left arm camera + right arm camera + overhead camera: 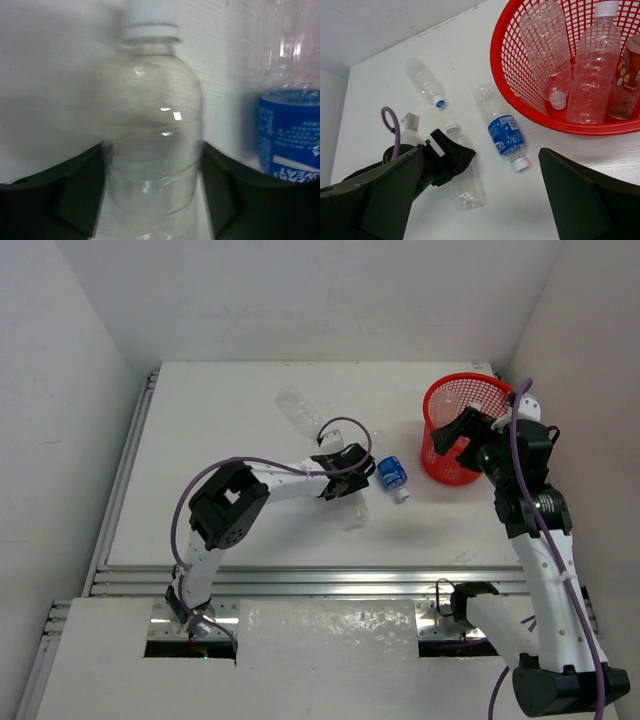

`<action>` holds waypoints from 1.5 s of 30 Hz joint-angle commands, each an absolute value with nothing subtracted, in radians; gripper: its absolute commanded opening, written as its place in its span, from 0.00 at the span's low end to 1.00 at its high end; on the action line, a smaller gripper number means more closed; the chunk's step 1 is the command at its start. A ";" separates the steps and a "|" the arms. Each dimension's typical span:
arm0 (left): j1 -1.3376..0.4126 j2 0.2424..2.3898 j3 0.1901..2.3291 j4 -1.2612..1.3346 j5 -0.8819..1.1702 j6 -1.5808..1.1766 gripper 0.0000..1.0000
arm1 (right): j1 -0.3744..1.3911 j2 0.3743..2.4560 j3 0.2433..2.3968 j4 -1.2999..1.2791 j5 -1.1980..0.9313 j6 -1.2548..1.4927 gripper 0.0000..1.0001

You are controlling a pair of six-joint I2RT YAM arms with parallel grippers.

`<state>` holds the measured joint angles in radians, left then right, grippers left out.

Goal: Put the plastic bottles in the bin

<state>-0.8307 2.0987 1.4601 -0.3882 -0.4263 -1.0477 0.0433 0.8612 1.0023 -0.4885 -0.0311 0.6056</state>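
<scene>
A smooth white table (200, 440) is lying between plain white walls. The left gripper (152, 170) is straddling a clear ribbed bottle (150, 100) with a white screw cap, lying flat mid-table. Its dark fingers (75, 200) are sitting right against the bottle's sides; whether they are squeezing cannot be told. A blue-labelled bottle (505, 134) is lying just beside it, and a blue-capped one (424, 80) is lying farther back. The right gripper (482, 195) is hanging spread wide, gripping nothing, by the round red lattice basket (496, 60), which is holding three bottles (592, 75), one red-labelled.
</scene>
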 commanded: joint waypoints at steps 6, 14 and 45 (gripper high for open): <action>-0.857 1.840 1.189 -0.348 -0.483 -0.948 0.01 | 0.048 0.830 0.939 -0.395 -0.305 0.621 0.99; -0.893 1.247 0.653 0.425 -0.139 -0.475 0.00 | 0.256 0.940 0.792 0.026 -0.799 0.703 0.99; -0.887 0.861 0.564 -0.175 -0.548 -0.708 1.00 | 0.362 0.939 1.029 -0.219 0.196 0.525 0.00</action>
<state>-0.8890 0.8780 0.5049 0.2321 -0.2264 -0.5457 0.4671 0.9638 0.8791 -0.0662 -0.0959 0.6075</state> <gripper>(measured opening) 0.995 0.483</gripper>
